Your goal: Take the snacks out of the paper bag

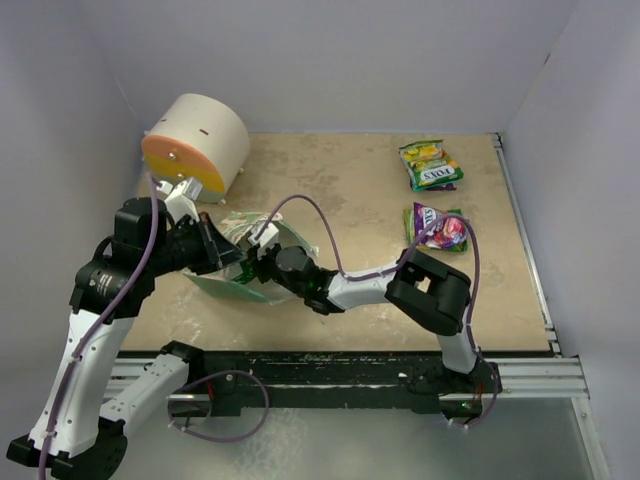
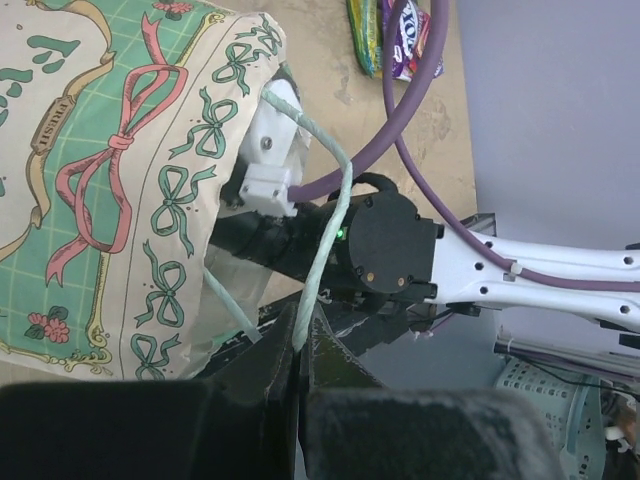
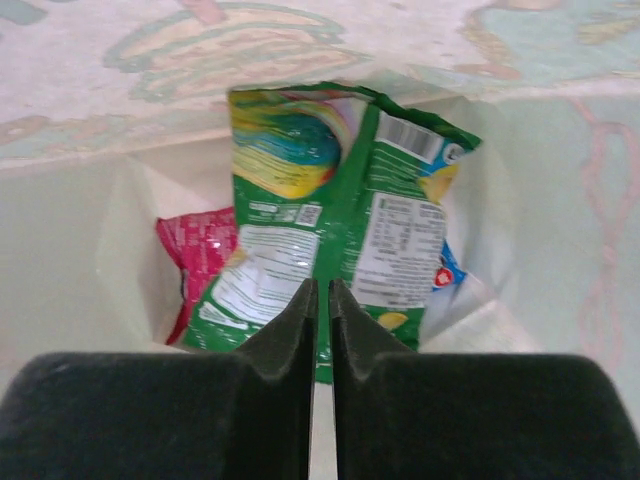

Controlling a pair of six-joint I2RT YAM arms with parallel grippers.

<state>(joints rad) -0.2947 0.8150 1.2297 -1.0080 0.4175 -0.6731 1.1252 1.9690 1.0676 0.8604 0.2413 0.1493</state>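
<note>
Left gripper (image 2: 300, 335) pinches the string handle (image 2: 325, 230) of the paper bag (image 2: 120, 180), lying toward the desk's left edge. Right gripper (image 3: 320, 292), inside, clamps the green-white packet (image 3: 300, 200). Risk: thin handle slips or tears, bag drags along with packet.

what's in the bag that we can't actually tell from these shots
- Right wrist view: the pink packet is mostly hidden behind the green-white packet; only a blue corner of something else shows.
- Same view: the packet's print is too blurred to read.
- Top view: the paper bag's inside is blocked by the right gripper.
- Left wrist view: the bag's printed panel and the right arm cover its inside.
</note>
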